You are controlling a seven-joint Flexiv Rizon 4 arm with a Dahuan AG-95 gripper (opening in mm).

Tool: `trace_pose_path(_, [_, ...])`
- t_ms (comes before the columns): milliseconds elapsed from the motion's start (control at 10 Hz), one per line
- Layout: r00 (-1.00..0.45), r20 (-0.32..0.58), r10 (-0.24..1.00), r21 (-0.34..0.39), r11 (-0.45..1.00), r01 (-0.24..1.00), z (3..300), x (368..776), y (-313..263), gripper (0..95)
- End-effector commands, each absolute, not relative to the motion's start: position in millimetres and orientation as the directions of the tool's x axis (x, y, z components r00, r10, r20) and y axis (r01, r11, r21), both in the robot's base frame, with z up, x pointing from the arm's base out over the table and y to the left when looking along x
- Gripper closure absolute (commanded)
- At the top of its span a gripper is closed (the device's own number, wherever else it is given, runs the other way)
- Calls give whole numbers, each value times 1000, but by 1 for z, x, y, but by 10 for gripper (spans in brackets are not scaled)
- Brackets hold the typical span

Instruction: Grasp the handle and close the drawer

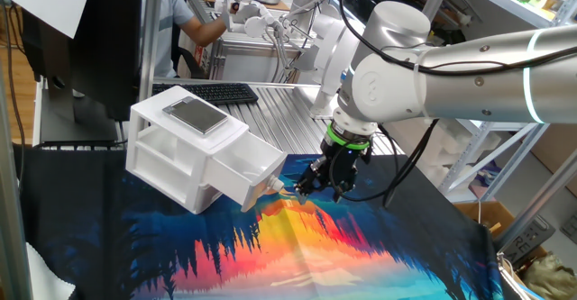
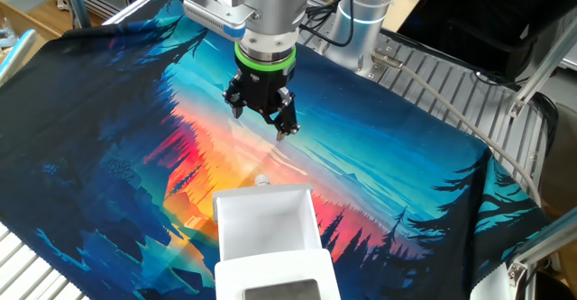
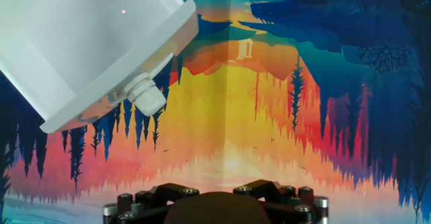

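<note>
Hovering just beside the pulled-out drawer (image 1: pixel 242 176), the gripper (image 1: pixel 315 185) points straight down at the cloth with its fingers spread and nothing between them. The approach step is in hand: the handle (image 3: pixel 147 95), a small white knob on the drawer front, sits apart from the fingertips, off to the upper left in the hand view. By my reading, the next move calls for shifting sideways toward that knob until the fingers straddle it, closing on it, then pushing the drawer back into the white cabinet (image 1: pixel 167 147). The knob is small, so alignment looks like the delicate part. Underfoot lies a printed cloth (image 2: pixel 108 156) of dark pines against an orange and blue sunset, spread over a slatted metal table (image 1: pixel 270 111). A black keyboard (image 1: pixel 209 92) and cluttered shelving stand behind.
</note>
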State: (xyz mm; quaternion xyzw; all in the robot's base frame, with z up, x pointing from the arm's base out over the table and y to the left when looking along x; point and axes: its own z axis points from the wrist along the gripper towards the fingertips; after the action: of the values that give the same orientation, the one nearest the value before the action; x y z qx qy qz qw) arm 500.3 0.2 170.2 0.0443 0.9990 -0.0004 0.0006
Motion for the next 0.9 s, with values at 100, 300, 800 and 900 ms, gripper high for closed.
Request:
trace_pose_path(100, [-975,-6,221,-1,975,221,170,500,0,950])
trace_pose_path(300, [-974,-6,226,-1,974,226,170,500,0,950])
trace_pose_path(800, [-952,-7,306,-1,952,306,170,500,0,950])
trace_pose_path(900, [-945,-7,326,-1,945,326,170,500,0,950])
